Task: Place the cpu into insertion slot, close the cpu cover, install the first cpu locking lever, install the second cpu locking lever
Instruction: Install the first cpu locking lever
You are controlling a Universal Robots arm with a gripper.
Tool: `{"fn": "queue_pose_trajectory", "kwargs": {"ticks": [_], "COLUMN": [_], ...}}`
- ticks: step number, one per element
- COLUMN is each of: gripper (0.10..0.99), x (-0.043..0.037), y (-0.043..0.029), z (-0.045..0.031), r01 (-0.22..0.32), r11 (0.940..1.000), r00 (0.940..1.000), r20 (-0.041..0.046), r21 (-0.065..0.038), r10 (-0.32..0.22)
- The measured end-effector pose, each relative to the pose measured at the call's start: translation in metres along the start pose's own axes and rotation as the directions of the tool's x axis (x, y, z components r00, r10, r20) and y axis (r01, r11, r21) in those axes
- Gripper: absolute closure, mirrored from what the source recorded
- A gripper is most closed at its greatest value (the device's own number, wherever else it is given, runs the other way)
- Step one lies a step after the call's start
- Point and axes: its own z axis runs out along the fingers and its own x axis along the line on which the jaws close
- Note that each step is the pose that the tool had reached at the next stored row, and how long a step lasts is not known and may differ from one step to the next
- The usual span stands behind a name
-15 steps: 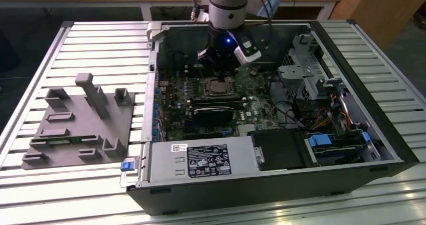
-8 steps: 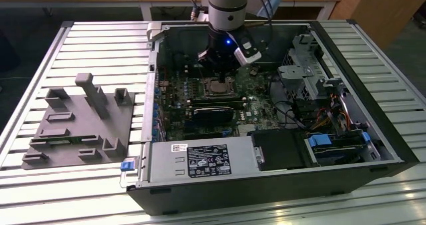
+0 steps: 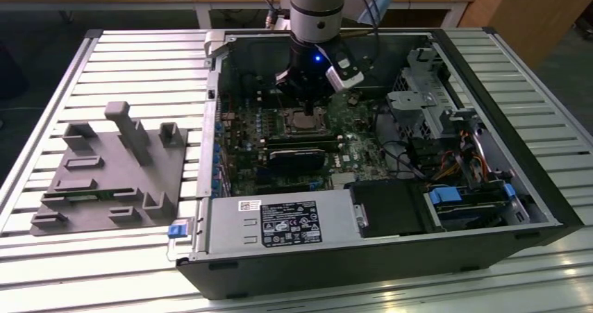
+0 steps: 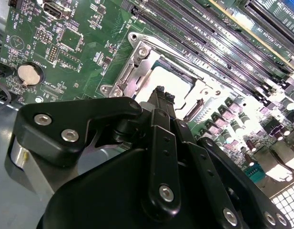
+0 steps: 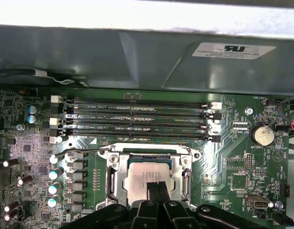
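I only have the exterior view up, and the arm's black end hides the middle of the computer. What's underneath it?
Observer: In the first wrist view, the cpu lies flat in the insertion slot, silvery top up.
Operator: Is the claw open over it?
Observer: No. The gripper has its two black fingers pressed together, with the tips just over the chip's edge.
Operator: What else is next to the chip?
Observer: Four long memory slots run side by side between the chip and the grey case wall.
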Motion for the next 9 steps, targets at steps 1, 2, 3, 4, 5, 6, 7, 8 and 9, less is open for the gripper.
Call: {"fn": "queue_pose_trajectory", "kwargs": {"ticks": [1, 2, 3, 4, 5, 6, 7, 8, 9], "gripper": [0.980, 0.980, 0.980, 0.980, 0.980, 0.980, 0.980, 0.980, 0.980], "x": [0.0000, 0.0000, 0.0000, -0.0001, -0.0001, -0.0001, -0.0001, -0.0002, -0.0002], "y": [0.0000, 0.0000, 0.0000, 0.0001, 0.0001, 0.0001, 0.0001, 0.0001, 0.0001], "z": [-0.0002, -0.0008, -0.0016, -0.0027, -0.0036, -0.0046, -0.0055, -0.0063, -0.0071], "r01": [0.000, 0.000, 0.000, 0.000, 0.000, 0.000, 0.000, 0.000, 0.000], "r11": [1.0000, 1.0000, 1.0000, 1.0000, 1.0000, 1.0000, 1.0000, 1.0000, 1.0000], "r00": [1.0000, 1.0000, 1.0000, 1.0000, 1.0000, 1.0000, 1.0000, 1.0000, 1.0000], "r20": [0.0000, 0.0000, 0.0000, 0.0000, 0.0000, 0.0000, 0.0000, 0.0000, 0.0000], "r21": [0.000, 0.000, 0.000, 0.000, 0.000, 0.000, 0.000, 0.000, 0.000], "r10": [0.000, 0.000, 0.000, 0.000, 0.000, 0.000, 0.000, 0.000, 0.000]}}
